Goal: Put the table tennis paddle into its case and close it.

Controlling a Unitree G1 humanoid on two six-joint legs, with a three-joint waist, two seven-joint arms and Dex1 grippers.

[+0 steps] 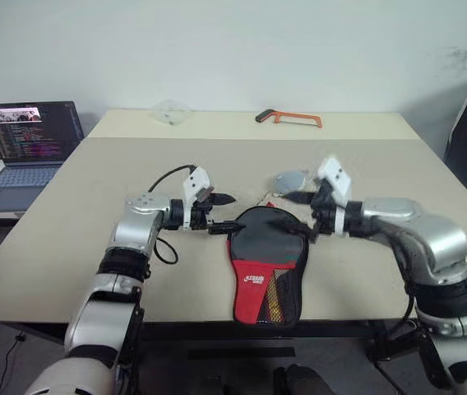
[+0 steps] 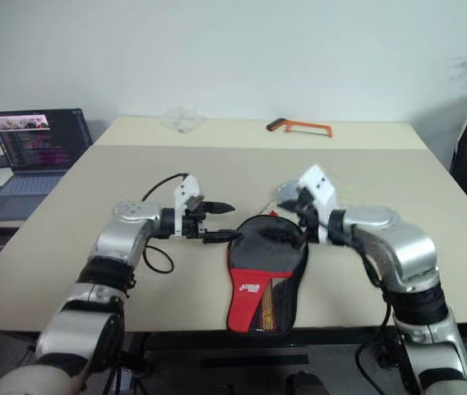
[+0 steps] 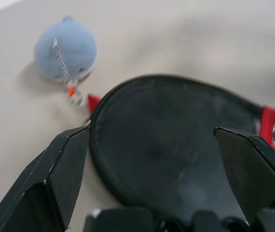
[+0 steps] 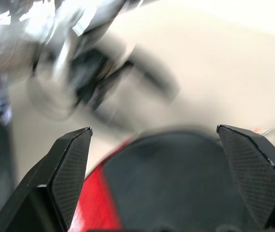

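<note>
Case [image 1: 265, 271], black with a red panel and white logo, is laid flat near the front edge of a beige table [image 1: 69, 214], its round end pointing away from the robot. Whether the paddle is inside cannot be told; a striped shape is seen through the mesh pocket.

The left gripper [image 1: 219, 212] is held just beside the round end's left edge, fingers spread wide, nothing pinched. The right gripper [image 1: 299, 212] is raised over the round end's right side, fingers likewise spread and empty.

A small grey-blue plush keychain [image 3: 66, 50] is seen on the table just beyond the case. Well back lie an orange-framed hacksaw [image 1: 289, 118] and a clear plastic bag [image 1: 170, 112]. An open laptop [image 1: 28, 144] is placed on a side desk to the left.
</note>
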